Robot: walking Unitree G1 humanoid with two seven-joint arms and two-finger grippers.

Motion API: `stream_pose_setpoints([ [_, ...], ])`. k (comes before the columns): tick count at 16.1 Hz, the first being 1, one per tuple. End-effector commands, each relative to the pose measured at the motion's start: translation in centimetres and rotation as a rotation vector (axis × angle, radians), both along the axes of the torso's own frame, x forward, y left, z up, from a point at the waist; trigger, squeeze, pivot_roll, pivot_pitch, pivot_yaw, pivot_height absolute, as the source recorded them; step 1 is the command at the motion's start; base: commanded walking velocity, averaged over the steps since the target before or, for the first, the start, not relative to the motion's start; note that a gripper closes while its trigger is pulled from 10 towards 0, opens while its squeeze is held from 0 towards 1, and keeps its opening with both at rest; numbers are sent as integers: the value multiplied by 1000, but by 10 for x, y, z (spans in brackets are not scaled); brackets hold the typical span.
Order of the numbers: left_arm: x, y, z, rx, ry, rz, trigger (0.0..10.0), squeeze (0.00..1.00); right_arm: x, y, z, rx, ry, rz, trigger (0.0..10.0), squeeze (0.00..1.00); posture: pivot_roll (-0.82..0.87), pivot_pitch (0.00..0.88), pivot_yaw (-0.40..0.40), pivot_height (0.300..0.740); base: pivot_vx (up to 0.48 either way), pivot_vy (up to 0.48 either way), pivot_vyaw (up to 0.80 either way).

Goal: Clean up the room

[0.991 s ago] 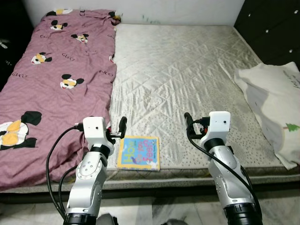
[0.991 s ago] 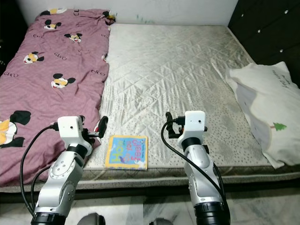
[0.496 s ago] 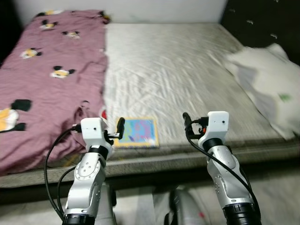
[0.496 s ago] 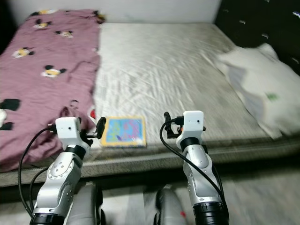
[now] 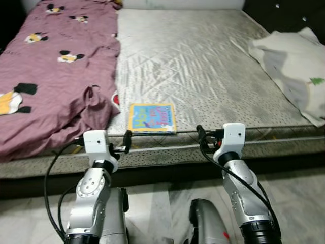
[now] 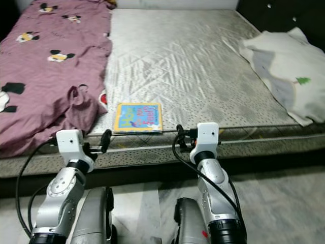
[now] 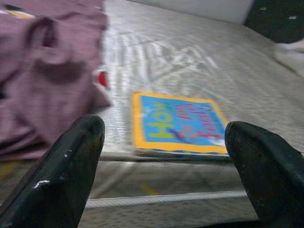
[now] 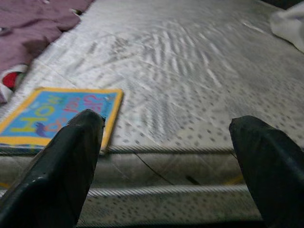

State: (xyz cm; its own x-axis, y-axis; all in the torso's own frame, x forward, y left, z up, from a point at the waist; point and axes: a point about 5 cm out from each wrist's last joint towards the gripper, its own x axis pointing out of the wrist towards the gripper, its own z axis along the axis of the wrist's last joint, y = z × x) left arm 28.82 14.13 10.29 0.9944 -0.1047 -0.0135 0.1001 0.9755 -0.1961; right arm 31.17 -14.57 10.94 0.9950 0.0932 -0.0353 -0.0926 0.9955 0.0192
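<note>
A colourful children's book [image 5: 151,117] lies flat on the bare grey mattress [image 5: 203,61], close to its front edge. A crumpled pink cartoon-mouse blanket [image 5: 51,76] covers the bed's left side, with a small red item [image 5: 116,99] peeking from under its edge. A white pillow [image 5: 292,66] lies at the right edge. My left gripper [image 5: 126,140] hangs open in front of the bed edge, just left of and below the book [image 7: 178,121]. My right gripper [image 5: 199,133] is open too, at the edge right of the book [image 8: 57,116]. Both hold nothing.
The mattress side [image 5: 167,155] runs across just beyond my grippers. Pale marble floor [image 5: 157,203] lies below. Dark furniture [image 5: 284,12] stands at the far right, behind the pillow.
The whole view has drawn back from the bed. My grippers were over the mattress by the book and now hang in front of its edge. The book, blanket and pillow lie as before.
</note>
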Motion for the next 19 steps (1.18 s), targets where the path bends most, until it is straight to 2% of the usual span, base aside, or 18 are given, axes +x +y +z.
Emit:
stream_pose_setpoints([
  [1,1,-5,5,-3,-22,-26,10000,0,1,-2,4,-3,-17,1,10000,0,-47,155,-37,569,0,0,0],
  [4,1,-5,6,-7,-25,-30,10000,0,2,-2,4,-5,-17,1,10000,0,-49,159,-37,569,0,0,0],
  [12,1,-7,6,-14,-25,-44,10000,0,2,1,3,-53,-21,21,10000,0,-50,171,-40,569,267,0,0],
  [16,1,-8,7,-16,-27,-50,10000,0,2,1,3,-57,-23,23,10000,0,-51,172,-39,569,300,0,655],
  [19,2,-8,6,-16,-26,-51,10000,0,2,1,1,-53,-16,20,10000,0,-52,170,-39,569,310,0,0],
])
